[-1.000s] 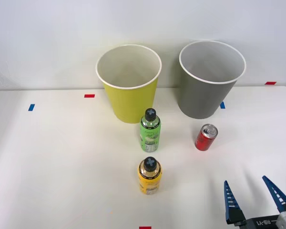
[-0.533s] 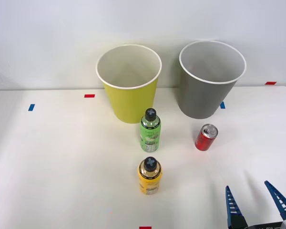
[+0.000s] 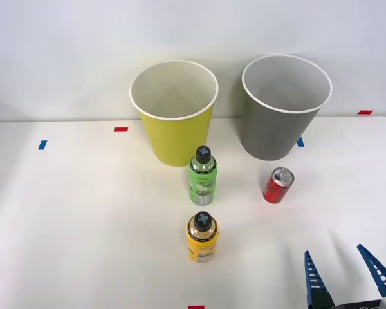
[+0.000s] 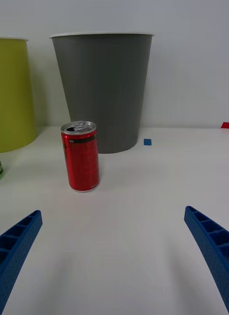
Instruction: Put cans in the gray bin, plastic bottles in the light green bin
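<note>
Fingers (image 4: 16,246) spread wide, red can (image 4: 81,156) upright ahead, apart.

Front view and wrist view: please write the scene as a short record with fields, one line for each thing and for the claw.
gray bin: upright at the back of the table, on the robot's right
yellow-green bin: upright beside the gray bin, to its left
red can: upright on the table, in front of the gray bin, apart from it
green bottle: upright, in front of the yellow-green bin
yellow bottle: upright, nearer the robot than the green bottle
claw: open, empty, near the table's front edge, facing the red can
</note>
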Tool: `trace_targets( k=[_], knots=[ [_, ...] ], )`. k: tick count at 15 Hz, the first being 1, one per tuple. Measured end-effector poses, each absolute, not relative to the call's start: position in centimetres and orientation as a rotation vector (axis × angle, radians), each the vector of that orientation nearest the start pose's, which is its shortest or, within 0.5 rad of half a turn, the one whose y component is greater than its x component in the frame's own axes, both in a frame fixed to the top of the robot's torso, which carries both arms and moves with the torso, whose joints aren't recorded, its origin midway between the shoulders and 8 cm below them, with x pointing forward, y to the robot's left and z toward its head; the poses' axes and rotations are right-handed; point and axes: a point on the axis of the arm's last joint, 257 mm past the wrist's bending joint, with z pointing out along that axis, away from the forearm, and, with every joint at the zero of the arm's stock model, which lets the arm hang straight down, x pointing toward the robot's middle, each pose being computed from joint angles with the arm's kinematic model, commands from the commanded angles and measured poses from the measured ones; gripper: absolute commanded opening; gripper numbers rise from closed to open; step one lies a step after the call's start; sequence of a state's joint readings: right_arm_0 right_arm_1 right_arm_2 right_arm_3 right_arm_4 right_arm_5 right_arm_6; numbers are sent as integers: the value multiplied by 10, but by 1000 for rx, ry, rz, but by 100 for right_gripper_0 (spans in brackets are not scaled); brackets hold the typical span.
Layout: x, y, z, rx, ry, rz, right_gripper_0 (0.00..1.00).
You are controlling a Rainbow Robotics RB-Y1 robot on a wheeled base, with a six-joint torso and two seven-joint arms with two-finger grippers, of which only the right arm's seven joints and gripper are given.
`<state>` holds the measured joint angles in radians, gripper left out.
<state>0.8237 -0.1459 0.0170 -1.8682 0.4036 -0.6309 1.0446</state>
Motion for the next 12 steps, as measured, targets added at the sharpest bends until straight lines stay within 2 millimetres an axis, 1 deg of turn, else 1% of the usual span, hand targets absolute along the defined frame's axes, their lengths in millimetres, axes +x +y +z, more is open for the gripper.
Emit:
trace_targets(
  k=[12],
  knots=[
    [284, -267, -263, -99, 1513, 72, 100]
  ],
)
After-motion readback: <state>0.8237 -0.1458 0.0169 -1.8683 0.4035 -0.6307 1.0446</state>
